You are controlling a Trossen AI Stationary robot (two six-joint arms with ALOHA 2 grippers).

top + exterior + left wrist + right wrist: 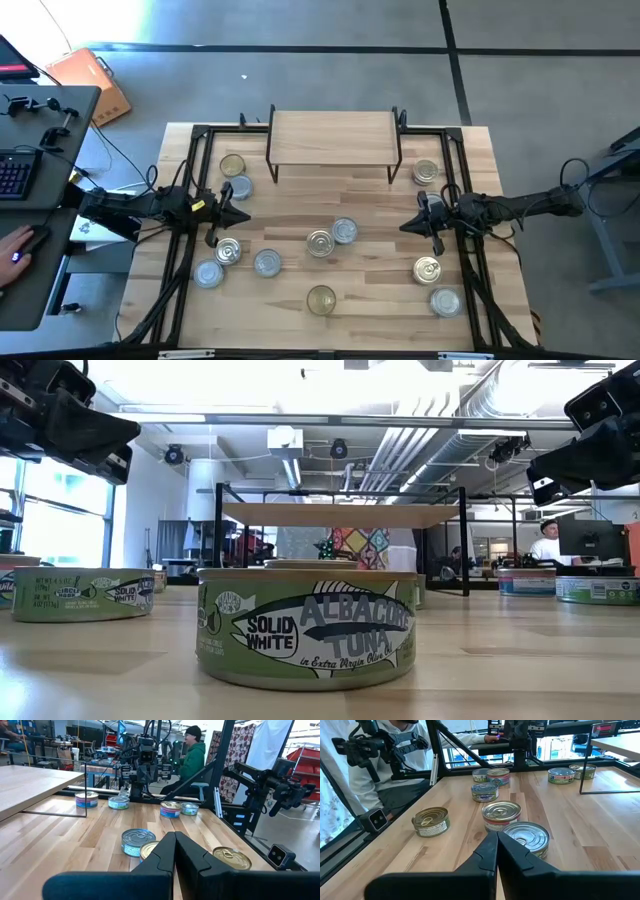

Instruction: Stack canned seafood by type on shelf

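Observation:
Several short round tins lie scattered on the butcher-block table: a gold-topped tin (232, 165) and a silver tin (240, 187) at the far left, a pair (319, 243) (344, 231) in the middle, and a gold-topped one (321, 299) near the front edge. The green tuna tin (305, 628) fills the low view. The wooden shelf (330, 135) stands on black wire legs at the far edge, its top bare. My left gripper (238, 215) (175, 840) hovers shut over the left tins. My right gripper (408, 225) (496, 837) hovers shut on the right, pointing toward the middle pair (527, 836).
More tins sit at the front left (208, 273) (267, 262), front right (427, 269) (445, 300) and beside the shelf's right leg (425, 172). Black frame rails (185, 250) run along both table sides. A person's hand (15, 245) rests at a desk to the left.

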